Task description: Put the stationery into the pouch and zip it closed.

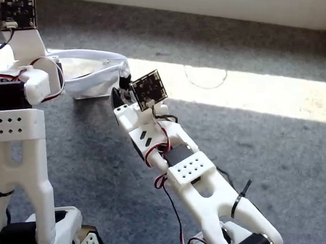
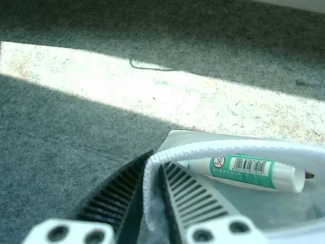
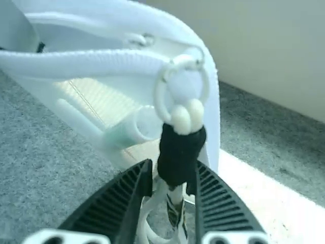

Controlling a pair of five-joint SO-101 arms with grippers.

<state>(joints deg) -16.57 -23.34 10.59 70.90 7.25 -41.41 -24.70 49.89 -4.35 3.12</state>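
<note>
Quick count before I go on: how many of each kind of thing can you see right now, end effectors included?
pouch: 1
green-and-white tube, lying inside the pouch: 1
zipper pull: 1
end effectors: 2 (left end effector shut on the pouch's rim, right end effector shut on the zipper pull)
Total: 5

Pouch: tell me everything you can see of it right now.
The pouch is white, translucent plastic with a white zipper band, lying on the grey carpet at the sunlit strip's edge, mouth apparently open. A white-and-green tube lies inside. The left gripper clamps its zipper edge; the right gripper pinches the black pull tab on its ring.
</note>
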